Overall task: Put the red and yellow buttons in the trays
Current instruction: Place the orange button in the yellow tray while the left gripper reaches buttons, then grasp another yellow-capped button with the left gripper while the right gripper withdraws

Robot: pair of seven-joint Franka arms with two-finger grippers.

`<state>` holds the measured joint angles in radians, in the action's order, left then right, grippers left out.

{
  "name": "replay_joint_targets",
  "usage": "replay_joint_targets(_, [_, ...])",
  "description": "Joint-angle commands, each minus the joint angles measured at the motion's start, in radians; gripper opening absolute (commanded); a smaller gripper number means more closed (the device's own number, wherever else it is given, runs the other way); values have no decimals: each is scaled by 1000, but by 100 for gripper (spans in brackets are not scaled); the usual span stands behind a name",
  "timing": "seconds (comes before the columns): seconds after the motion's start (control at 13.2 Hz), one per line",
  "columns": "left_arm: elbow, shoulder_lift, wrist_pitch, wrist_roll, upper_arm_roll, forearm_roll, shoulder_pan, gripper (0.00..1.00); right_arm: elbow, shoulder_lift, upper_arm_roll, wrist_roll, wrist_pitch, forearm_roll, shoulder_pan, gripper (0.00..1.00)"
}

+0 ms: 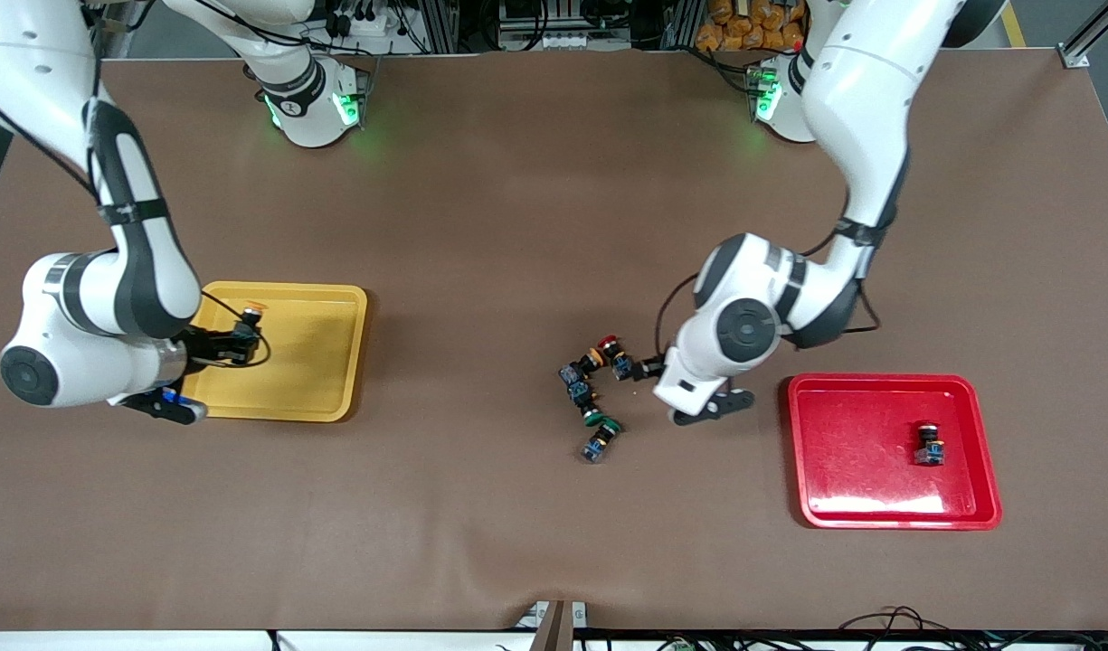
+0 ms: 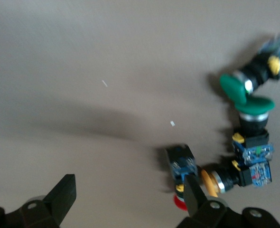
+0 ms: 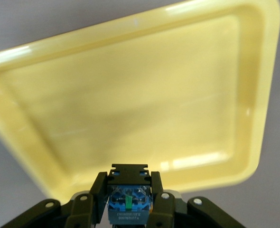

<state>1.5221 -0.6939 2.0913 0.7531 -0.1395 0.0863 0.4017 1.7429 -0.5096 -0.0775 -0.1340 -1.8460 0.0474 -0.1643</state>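
Observation:
My right gripper (image 1: pixel 239 344) is shut on a yellow-capped button (image 1: pixel 250 316) and holds it over the yellow tray (image 1: pixel 327 362). In the right wrist view the button's blue base (image 3: pixel 129 202) sits between the shut fingers, above the yellow tray (image 3: pixel 130 104). My left gripper (image 1: pixel 646 367) is open, low beside a cluster of buttons. A red-capped button (image 1: pixel 610 344) and a yellow-capped one (image 1: pixel 592 360) lie there. In the left wrist view the red-capped button (image 2: pixel 180 166) lines up with one finger (image 2: pixel 193 194); the left gripper (image 2: pixel 128 199) holds nothing. The red tray (image 1: pixel 843 506) holds one button (image 1: pixel 927 445).
Two green-capped buttons (image 1: pixel 603 421) lie in the same cluster, nearer to the front camera than the red-capped one; they also show in the left wrist view (image 2: pixel 247 95). The brown table mat (image 1: pixel 517 226) lies between the two trays.

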Motion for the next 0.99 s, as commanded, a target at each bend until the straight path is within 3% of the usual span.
replay_joint_targets(0.0, [-7,-50,70,54,6,53,37,100,127,33,-24,102,-138,-21,-63,0])
replay_joint_targets(0.23, [-10,-94,150,80,6,56,66,100,185,28,-24,105,-249,-23,-60,0])
replay_joint_targets(0.3, [-10,-101,153,80,6,52,66,100,184,16,-24,116,-266,-23,-64,14])
replay_joint_targets(0.38, [-10,-105,156,78,6,49,66,100,182,13,-24,128,-271,-23,-66,96])
replay_joint_targets(0.46, [-11,-107,157,77,8,49,66,100,179,14,-25,123,-263,-21,-64,100])
replay_joint_targets(0.53, [-11,-107,158,77,8,47,66,84,173,22,-27,116,-243,-20,-61,100])
replay_joint_targets(0.61, [-11,-107,156,77,8,47,66,62,153,28,-28,114,-198,-15,-57,100])
replay_joint_targets(0.76, [-11,-107,156,81,8,49,66,24,51,28,-37,58,-40,11,-40,100])
replay_joint_targets(0.91, [-11,-105,156,83,8,49,65,0,1,28,-38,-82,45,49,6,100])
